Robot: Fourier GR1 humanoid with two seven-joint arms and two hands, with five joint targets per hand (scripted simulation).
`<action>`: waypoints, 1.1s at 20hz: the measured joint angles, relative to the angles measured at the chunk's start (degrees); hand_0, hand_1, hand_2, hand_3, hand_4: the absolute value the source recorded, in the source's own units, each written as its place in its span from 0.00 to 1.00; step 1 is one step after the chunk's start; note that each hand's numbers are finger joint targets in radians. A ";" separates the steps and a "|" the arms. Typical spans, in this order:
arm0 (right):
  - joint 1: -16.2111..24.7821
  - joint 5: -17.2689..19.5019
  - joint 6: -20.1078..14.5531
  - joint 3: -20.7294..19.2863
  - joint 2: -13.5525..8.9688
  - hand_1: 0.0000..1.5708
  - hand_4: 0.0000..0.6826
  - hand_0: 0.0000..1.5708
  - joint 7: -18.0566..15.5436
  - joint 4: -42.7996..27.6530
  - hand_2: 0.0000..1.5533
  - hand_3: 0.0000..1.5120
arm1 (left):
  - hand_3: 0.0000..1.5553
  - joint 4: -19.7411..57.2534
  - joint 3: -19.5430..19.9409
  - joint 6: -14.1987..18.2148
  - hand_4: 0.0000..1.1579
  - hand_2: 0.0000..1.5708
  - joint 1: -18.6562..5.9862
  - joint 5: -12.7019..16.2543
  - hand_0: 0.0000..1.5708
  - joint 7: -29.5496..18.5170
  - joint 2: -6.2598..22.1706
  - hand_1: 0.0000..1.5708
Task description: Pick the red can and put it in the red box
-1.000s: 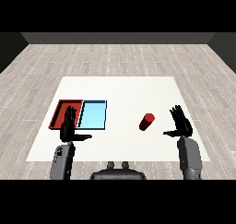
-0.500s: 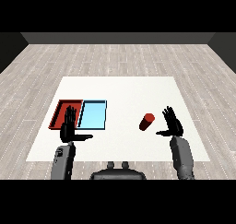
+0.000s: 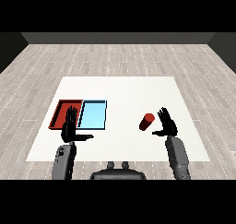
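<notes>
Here the can [image 3: 146,122] serves as the landmark, standing on the white desk [image 3: 124,89] to the right of its middle. Furthest to the can's left lies the red tray [image 3: 60,112], the goal, with the blue tray [image 3: 93,115] touching its right side, between it and the can. Both trays are well apart from the can, so the can will need a long carry across the desk.

The left hand [image 3: 70,127] hovers well to the can's left, over the near edge of the red tray, fingers straight and thumb out, holding nothing. It has no part in the pick from there; likely it is just parked beside the goal.

The can itself stands upright, and nothing grips it.

Just right of the can is the right hand [image 3: 166,124], fingers spread and upright, thumb reaching toward the can's base, palm turned to face it. That pose looks like a set-up for a side grasp: the open span is there to take the can's body between thumb and fingers. The pick is not yet made; the hand must close in on the can before the fingers can curl round it.
</notes>
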 measured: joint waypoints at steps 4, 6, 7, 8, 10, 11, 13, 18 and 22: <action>-0.86 -0.28 -1.95 1.22 1.67 0.00 0.00 0.00 0.94 -0.49 0.00 0.00 | 0.00 0.25 0.47 -0.35 0.00 0.00 -0.46 0.59 0.00 0.22 0.39 0.00; -1.38 -1.07 -1.95 1.26 1.48 0.00 0.00 0.00 1.94 -0.39 0.00 0.00 | 0.00 -0.38 -0.22 0.25 0.00 0.00 -0.29 0.11 0.00 0.61 -0.10 0.00; -2.13 -1.04 -2.23 1.39 1.54 0.00 0.00 0.00 2.04 0.40 0.00 0.00 | 0.00 -0.47 -0.13 0.19 0.00 0.00 -0.75 0.27 0.00 0.97 0.06 0.00; -1.95 -1.12 -2.23 1.67 1.72 0.00 0.00 0.00 2.03 0.34 0.00 0.00 | 0.00 -0.08 -0.07 -0.22 0.00 0.00 -0.40 0.42 0.00 0.27 0.10 0.00; -1.75 -0.69 -2.97 2.43 2.48 0.00 0.00 0.00 1.63 0.40 0.00 0.00 | 0.00 -0.90 -0.26 -0.69 0.00 0.00 0.45 0.82 0.00 0.46 0.12 0.00; -2.27 -0.51 -3.22 2.60 2.57 0.00 0.00 0.00 1.29 1.23 0.00 0.00 | 0.00 -1.31 -0.46 -0.67 0.00 0.00 0.77 0.77 0.00 0.62 0.04 0.00; -3.20 -0.19 -3.23 2.80 2.63 0.00 0.00 0.00 0.46 3.03 0.00 0.00 | 0.00 -2.00 0.26 -1.24 0.00 0.00 0.43 1.80 0.00 1.68 0.66 0.00; -4.26 0.49 -4.93 3.50 3.30 0.00 0.00 0.00 -0.35 5.11 0.00 0.00 | 0.00 -1.98 -0.18 -1.11 0.00 0.00 0.71 1.28 0.00 1.07 0.29 0.00; -5.61 0.70 -4.85 3.14 2.65 0.00 0.00 0.00 -1.98 8.50 0.00 0.00 | 0.00 -1.71 -0.29 -0.86 0.00 0.00 0.80 0.94 0.00 0.64 0.03 0.00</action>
